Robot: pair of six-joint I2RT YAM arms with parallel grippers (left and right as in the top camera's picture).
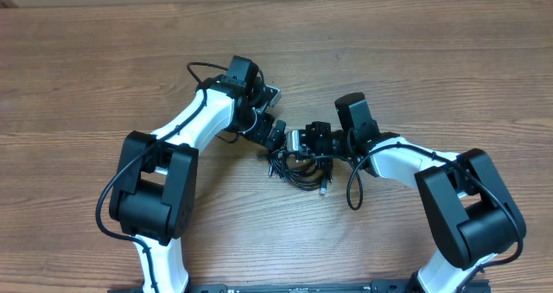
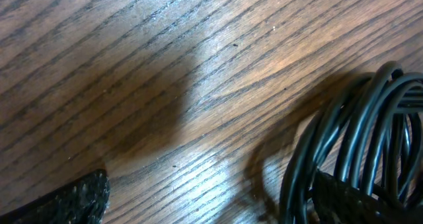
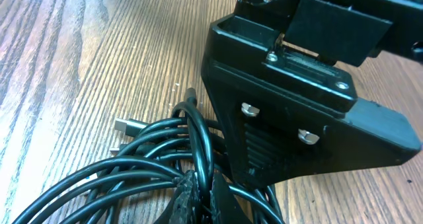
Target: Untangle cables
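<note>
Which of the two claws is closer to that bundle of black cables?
The right. The right gripper is shut on strands of the cable bundle, pinching them. The left gripper hangs open at the bundle's edge, one finger against the coil.

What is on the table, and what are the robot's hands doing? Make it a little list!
table: wooden
cables: black, bunched in a coil between the arms
plug: metal tip sticking out of the coil
left gripper: open, at the coil's edge
right gripper: shut, pinching some strands
</note>
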